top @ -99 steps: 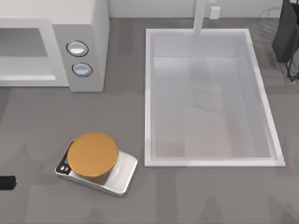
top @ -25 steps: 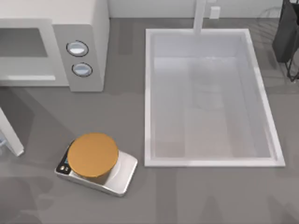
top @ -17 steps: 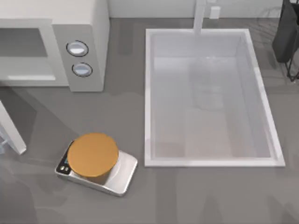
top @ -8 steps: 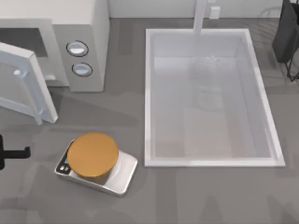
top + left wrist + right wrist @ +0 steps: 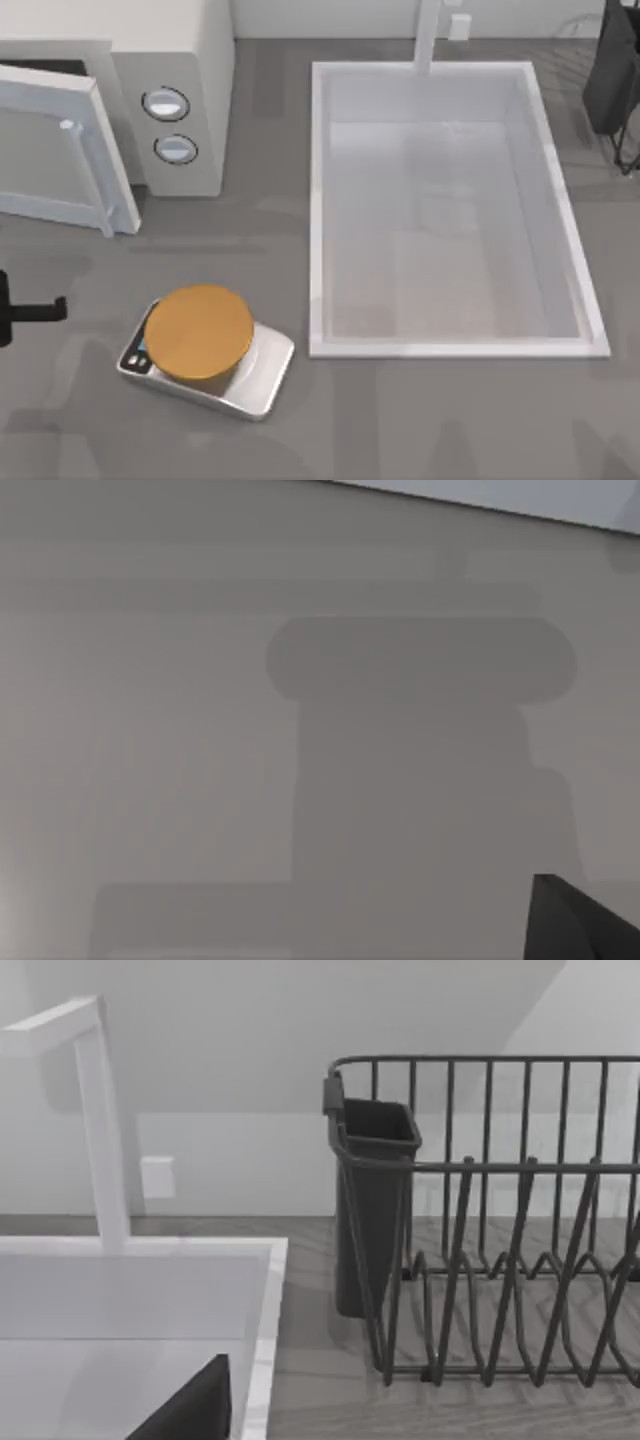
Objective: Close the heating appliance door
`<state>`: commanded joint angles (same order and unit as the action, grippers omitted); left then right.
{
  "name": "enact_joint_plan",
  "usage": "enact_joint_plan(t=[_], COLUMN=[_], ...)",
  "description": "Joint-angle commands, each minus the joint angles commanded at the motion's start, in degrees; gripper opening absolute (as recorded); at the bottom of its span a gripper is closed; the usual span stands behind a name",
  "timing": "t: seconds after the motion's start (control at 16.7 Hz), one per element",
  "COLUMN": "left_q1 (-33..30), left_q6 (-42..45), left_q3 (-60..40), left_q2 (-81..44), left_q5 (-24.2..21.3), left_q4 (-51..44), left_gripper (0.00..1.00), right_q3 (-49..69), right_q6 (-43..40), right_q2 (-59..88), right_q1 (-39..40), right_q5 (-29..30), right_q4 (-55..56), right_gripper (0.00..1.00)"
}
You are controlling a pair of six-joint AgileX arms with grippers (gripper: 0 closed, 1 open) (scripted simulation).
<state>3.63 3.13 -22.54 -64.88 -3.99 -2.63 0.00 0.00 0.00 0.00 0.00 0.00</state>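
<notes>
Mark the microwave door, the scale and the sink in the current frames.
door [image 5: 55, 155]: top view, middle of its window panel.
scale [image 5: 200, 332]: top view, centre of the orange disc.
sink [image 5: 316, 200]: top view, its left rim.

- The heating appliance stands at the far left of the counter, with its two knobs on its right part, one before the other.
- The door stands ajar, swung out a little from the appliance's front, its free edge just left of the knobs.
- The scale lies on the counter before the appliance, well apart from the door.
- The sink is set in the counter right of the appliance and scale; the faucet rises behind its far rim.
- The dish rack stands on the counter right of the sink, at the far right corner.
- The left pincer is at the counter's left edge, before the door and left of the scale.
</notes>
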Motion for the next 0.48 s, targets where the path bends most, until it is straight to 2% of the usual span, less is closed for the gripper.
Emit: enact_joint_plan(t=[0.48], left_q1=[-1.6], left_q6=[-0.8], left_q3=[-12.7], left_q2=[-22.5], left_q5=[1.0], left_q4=[8.9], left_gripper=[0.00], right_q3=[0.0], right_q6=[0.0], right_q2=[0.0], right_q1=[0.0], right_q5=[0.0], right_q4=[0.0], right_gripper=[1.00])
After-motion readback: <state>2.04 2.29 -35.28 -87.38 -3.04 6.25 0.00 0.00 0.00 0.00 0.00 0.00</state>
